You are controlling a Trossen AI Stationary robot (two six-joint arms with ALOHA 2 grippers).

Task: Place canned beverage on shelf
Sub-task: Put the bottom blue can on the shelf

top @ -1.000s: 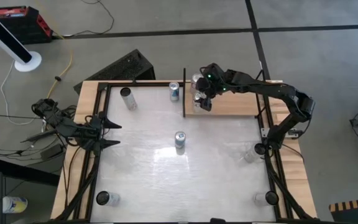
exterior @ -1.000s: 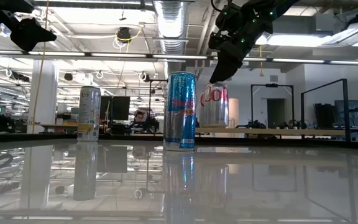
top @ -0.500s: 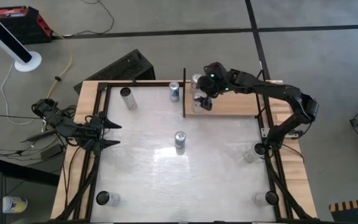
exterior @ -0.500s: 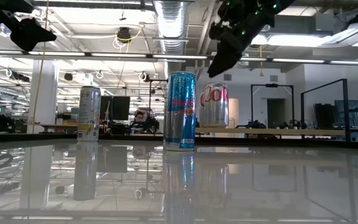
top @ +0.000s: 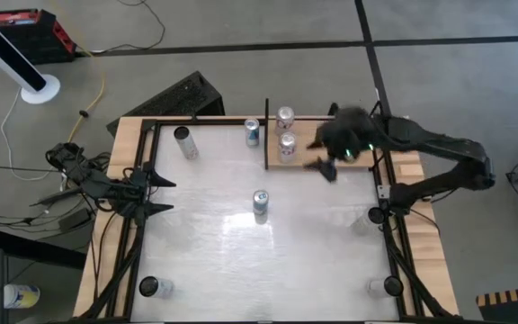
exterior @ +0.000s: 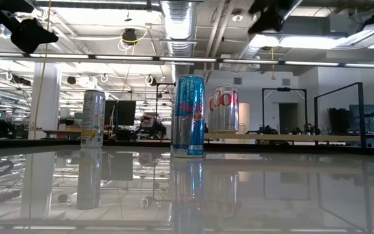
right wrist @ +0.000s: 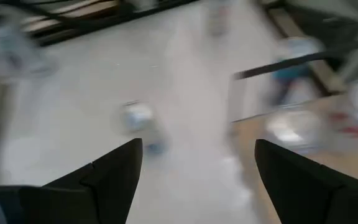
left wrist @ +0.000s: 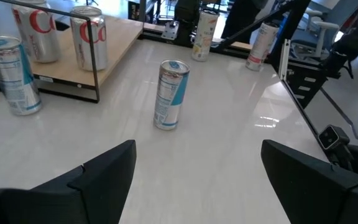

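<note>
Bench [top: 205, 243]: white & shiny, big workshop room behind.
Shelf [top: 353, 162]: wood board at far right, 2 cans on it.
Change: right tool [top: 324, 167] let go of Diet Coke can [top: 287, 145], moved off, fingers apart w/ nothing in them.
Means: can placed, job prob. done.
Left tool [top: 162, 194]: waits at left edge, fingers apart.

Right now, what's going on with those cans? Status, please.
Right hand open, empty, over shelf. Two Diet Coke cans standing on shelf. Left hand open, parked at table edge.

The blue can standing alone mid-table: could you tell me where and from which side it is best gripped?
Grip the blue can around its mid-body, coming in level from the side. It stands upright and alone on the tabletop, so its round wall is free all round.
</note>
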